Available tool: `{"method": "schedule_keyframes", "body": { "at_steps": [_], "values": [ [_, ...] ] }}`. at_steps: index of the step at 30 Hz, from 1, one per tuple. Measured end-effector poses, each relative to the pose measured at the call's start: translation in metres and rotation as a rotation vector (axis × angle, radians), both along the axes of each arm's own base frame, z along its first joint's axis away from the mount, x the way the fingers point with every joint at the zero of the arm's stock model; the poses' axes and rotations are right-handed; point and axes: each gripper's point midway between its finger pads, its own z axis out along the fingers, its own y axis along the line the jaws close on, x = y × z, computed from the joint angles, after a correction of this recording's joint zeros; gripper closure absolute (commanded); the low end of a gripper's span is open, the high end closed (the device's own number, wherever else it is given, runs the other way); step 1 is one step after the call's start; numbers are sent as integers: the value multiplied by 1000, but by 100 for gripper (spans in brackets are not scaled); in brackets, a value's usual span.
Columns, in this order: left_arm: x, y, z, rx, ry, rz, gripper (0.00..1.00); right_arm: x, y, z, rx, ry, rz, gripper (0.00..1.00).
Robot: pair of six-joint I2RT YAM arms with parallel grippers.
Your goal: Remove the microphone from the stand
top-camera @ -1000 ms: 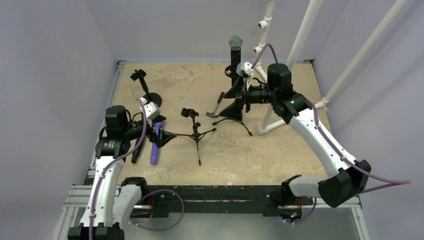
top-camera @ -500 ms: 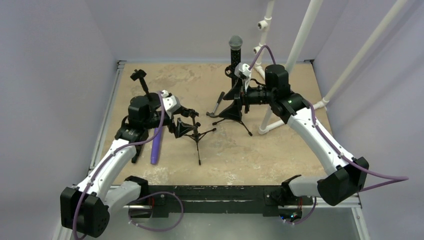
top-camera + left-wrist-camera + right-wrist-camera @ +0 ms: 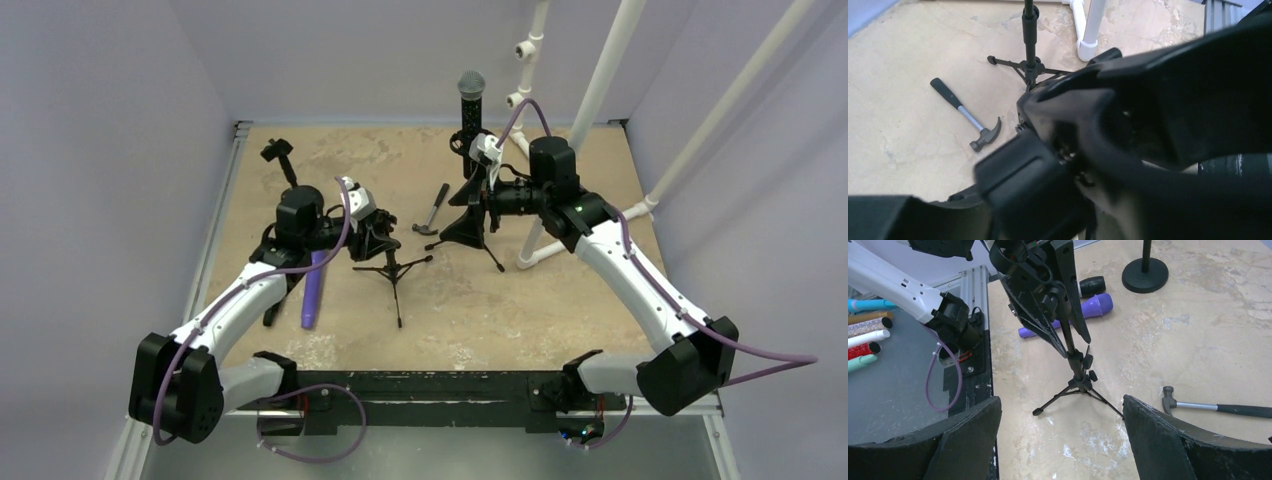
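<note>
Sitting around the small tripod stand's [image 3: 1079, 375] top, the left gripper's [image 3: 1048, 305] jaws: clamped or not, cannot tell. The right gripper's [image 3: 472, 205] jaws are wide apart near the microphone [image 3: 470, 95].

Soft, even light from above; shadows on the table [image 3: 560, 300] are faint. Top view is sharp. Left wrist view: close fingers [image 3: 1168, 95] blur badly, hammer [image 3: 968, 117] is crisp.

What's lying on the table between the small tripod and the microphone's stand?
A hammer lies flat between the small tripod and the microphone stand; the top view shows it.
</note>
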Motion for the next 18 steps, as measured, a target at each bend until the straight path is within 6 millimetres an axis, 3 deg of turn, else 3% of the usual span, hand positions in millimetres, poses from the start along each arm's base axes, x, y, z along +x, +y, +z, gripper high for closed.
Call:
{"method": "schedule_keyframes", "body": {
  "at_steps": [7,13,18],
  "values": [
    [-1,-3,-5,-7,29,-21,98,1,-1,-1,-4,-4,-9,10],
    [-5,-6,0,-9,60,-51,100,0,-2,-6,-9,-1,-16,10],
    [-13,-10,21,-31,81,-107,100,-2,-3,-9,-8,4,-14,10]
  ]
}}
